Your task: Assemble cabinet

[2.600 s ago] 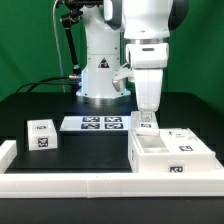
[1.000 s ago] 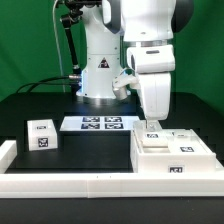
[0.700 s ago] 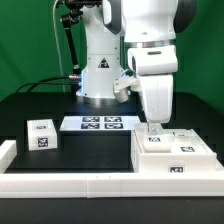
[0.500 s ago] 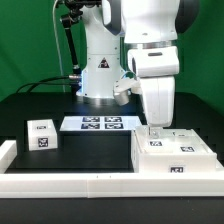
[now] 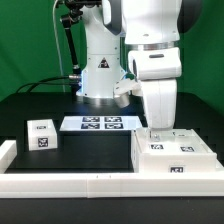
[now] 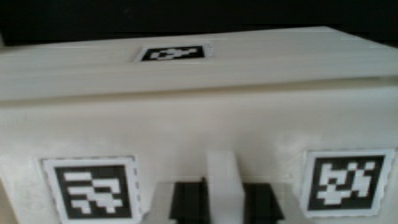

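Gripper (image 5: 156,129): moved level over the cabinet shell, near its rear corner on the exterior view's left, with the tips at or just above the white top surface.
Fingers (image 6: 185,204): two dark bars standing close together, with only a narrow gap and a thin white strip between them. Whether they press on that strip cannot be told.
Cabinet shell (image 5: 172,160): a large white box on the table at the exterior view's right, just behind the white rail.
Top tags (image 5: 155,147): two square black-and-white codes lie side by side on the shell's upper face.
Front tag (image 5: 176,170): one code is on the face turned toward the rail.
Wrist view: blurred white surfaces fill it, with one tag on either side of the fingers and another on the farther surface.
Small white block (image 5: 41,133): stands on the table at the exterior view's left, well apart from the shell, with a tag on its front.
Marker board (image 5: 97,124): lies flat between the block and the shell, in front of the robot base (image 5: 100,72).
White rail (image 5: 80,183): runs along the table's near edge.
Table (image 5: 30,108): black.
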### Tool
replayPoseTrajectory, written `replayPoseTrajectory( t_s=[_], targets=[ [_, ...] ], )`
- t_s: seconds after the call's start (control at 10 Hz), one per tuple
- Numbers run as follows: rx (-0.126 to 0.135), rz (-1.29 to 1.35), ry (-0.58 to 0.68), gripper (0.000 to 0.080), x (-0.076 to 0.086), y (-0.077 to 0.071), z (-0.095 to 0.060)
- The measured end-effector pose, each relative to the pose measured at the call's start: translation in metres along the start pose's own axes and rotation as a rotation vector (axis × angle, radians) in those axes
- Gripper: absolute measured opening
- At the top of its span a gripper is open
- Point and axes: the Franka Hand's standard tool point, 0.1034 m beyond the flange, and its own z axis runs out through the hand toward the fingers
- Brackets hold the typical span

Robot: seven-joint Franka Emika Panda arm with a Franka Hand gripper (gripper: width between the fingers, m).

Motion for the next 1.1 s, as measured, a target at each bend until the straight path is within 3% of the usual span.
replayPoseTrajectory(
  t_s=[0.8,1.0,1.1],
  targets=[
    [0.001,-0.015,0.001,0.0071,0.0,0.006,-0.001],
    [-0.008,-0.017,-0.003,0.0314,-0.001,0.008,-0.007],
    [-0.015,-0.016,-0.006,0.0314,-0.001,0.008,-0.013]
  ],
)
